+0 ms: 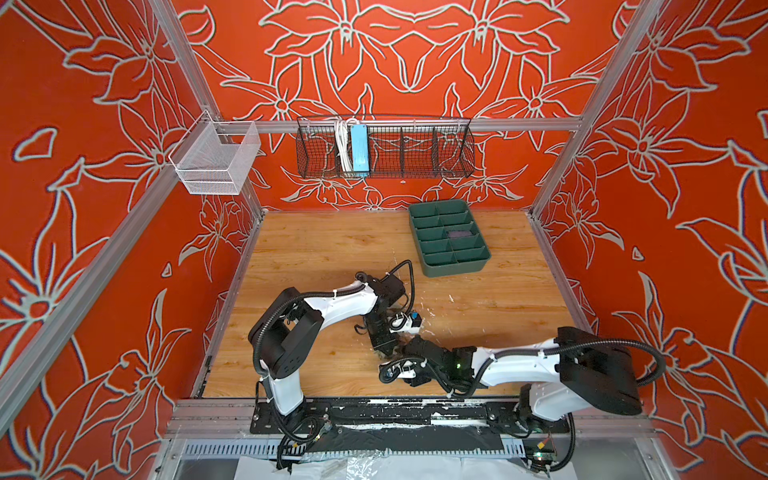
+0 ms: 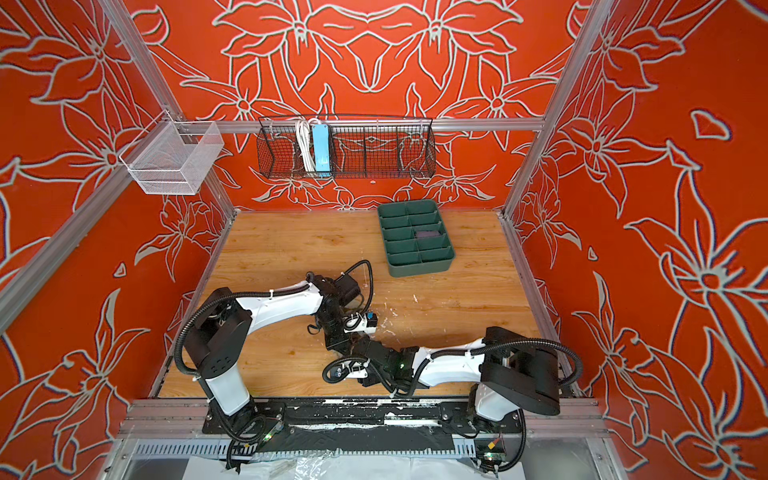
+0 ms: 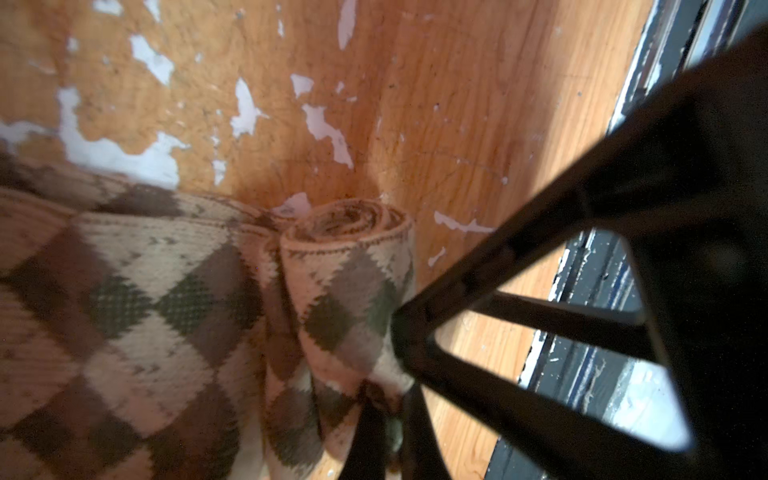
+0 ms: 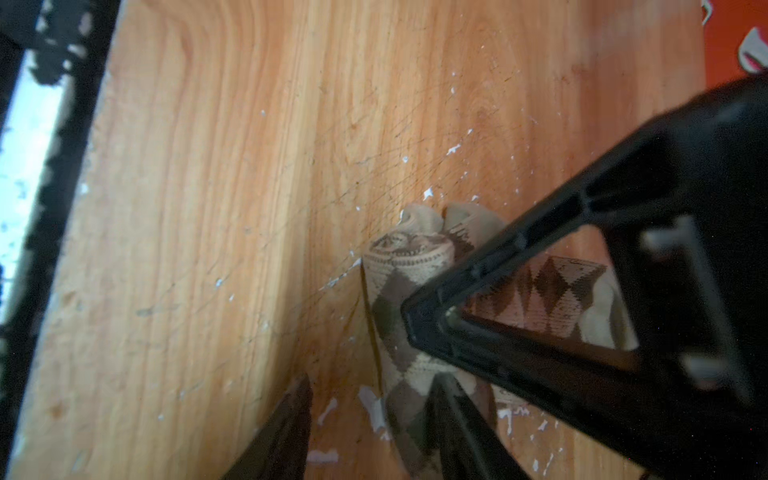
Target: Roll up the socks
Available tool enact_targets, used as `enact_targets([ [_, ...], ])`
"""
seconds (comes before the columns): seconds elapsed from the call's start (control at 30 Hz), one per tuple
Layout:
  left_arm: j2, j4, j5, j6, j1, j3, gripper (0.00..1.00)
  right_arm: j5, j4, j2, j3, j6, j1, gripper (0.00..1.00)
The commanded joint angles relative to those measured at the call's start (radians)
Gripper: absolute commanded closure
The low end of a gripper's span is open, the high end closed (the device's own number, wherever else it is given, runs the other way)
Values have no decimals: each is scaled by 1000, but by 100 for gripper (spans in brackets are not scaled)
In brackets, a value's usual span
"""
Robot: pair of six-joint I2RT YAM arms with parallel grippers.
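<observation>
Near the front middle of the desk (image 1: 332,257), I see the diamond-patterned sock (image 3: 166,291) lying partly rolled. My left hand (image 3: 386,374) is clamped on the roll's end; my right hand (image 4: 395,353) straddles the roll, but I cannot tell whether it grips.

On my feed the sock (image 3: 166,291) is beige with olive and brown argyle diamonds. The table (image 1: 332,249) is orange woodgrain flecked with white chips. The walls (image 1: 104,249) are red with grey flower outlines, the tray (image 1: 453,269) dark green.
</observation>
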Motion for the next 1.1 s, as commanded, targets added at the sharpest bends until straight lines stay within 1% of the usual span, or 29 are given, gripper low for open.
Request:
enact_targets([
  [0.0,10,-9,22,8,-2,1,100,32,81,-38,-12,-12,-5,46],
  [0.13,7,-9,24,6,-2,0,100,11,52,-92,-11,-21,-4,43],
  [0.2,8,-9,23,6,-2,0,100,-3,46,-89,-14,-32,-6,41],
  [0.33,10,-16,24,2,-2,7,100,1,35,-3,-6,-51,-6,41],
  [0.4,8,-15,22,0,-2,6,100,-5,60,41,-5,-47,-8,43],
  [0.47,4,-15,24,-3,-2,3,100,-15,83,83,0,-41,-8,48],
  [0.57,-4,-10,24,-4,-2,-4,100,-24,82,130,22,-33,-11,58],
  [0.63,-11,-4,21,-5,-2,-4,100,-33,58,147,40,-31,-10,69],
  [0.7,-29,9,5,-14,-3,-8,97,-57,-10,150,66,-32,-10,85],
  [0.73,-45,27,-12,-27,-2,-13,95,-80,-52,146,82,-32,-11,90],
  [0.77,-70,54,-33,-44,-3,-22,91,-100,-93,143,94,-28,-11,95],
  [0.83,-136,122,-78,-73,-4,-56,81,-133,-158,142,112,-14,-14,100],
  [0.93,-292,238,-149,-114,-2,-125,68,-204,-263,143,146,22,-34,100],
  [1.0,-415,309,-213,-138,-3,-176,62,-265,-318,145,164,47,-56,100],
  [1.07,-561,377,-305,-164,-2,-233,55,-343,-371,149,184,69,-87,100],
])
